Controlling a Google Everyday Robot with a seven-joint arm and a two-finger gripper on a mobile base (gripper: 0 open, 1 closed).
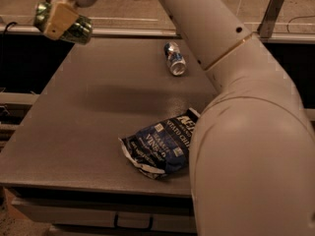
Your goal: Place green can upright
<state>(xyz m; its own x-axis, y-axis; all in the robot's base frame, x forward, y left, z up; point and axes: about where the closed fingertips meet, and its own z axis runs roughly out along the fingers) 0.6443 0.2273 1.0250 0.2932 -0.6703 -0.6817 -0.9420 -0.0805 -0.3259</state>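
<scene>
The green can (78,30) is held on its side in the air, above the far left corner of the grey table (88,112). My gripper (60,20) is at the top left of the view and is part open around the can, with a cream finger across its middle. The can's two ends stick out to the left and right of the finger. My arm reaches across from the right and fills the right side of the view.
A blue-and-silver can (174,58) lies on its side at the back middle of the table. A dark blue chip bag (160,144) lies near the front, partly behind my arm. A dark gap and a rail run behind the table.
</scene>
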